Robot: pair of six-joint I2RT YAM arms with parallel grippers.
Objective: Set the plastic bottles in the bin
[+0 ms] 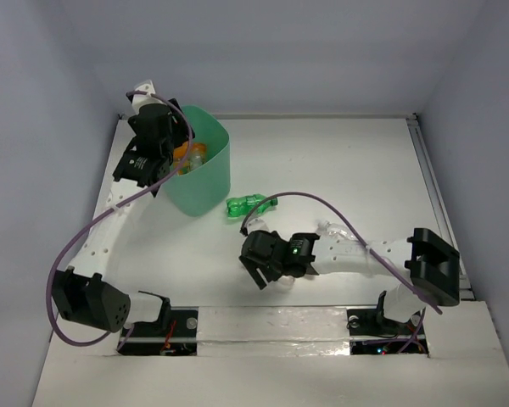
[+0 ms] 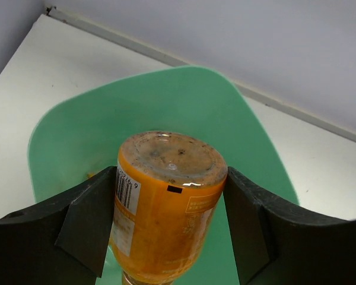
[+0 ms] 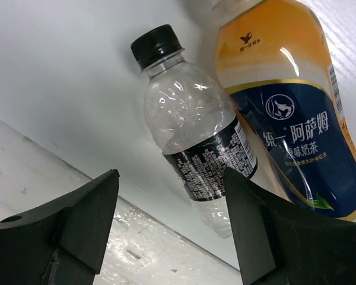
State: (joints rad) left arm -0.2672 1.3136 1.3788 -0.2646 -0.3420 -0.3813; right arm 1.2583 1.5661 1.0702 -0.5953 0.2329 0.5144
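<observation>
In the upper left of the overhead view, the left claw (image 1: pixel 171 161) clenched an orange bottle (image 2: pixel 166 196) over the open mouth of the mint-green bin (image 1: pixel 208 182) — fingers pressed on both sides, the bottle's base toward the wrist camera. At lower centre, the right claw (image 1: pixel 259 273) hung released, jaws spread and empty, above a clear black-capped bottle (image 3: pixel 193 130) lying just beside a blue-labelled orange bottle (image 3: pixel 296 113). A green bottle (image 1: pixel 250 205) lay on the table (image 1: pixel 348 170) near the bin's base — apart from both claws.

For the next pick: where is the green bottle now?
The green bottle lies on the table in the top view, just right of the bin.
</observation>
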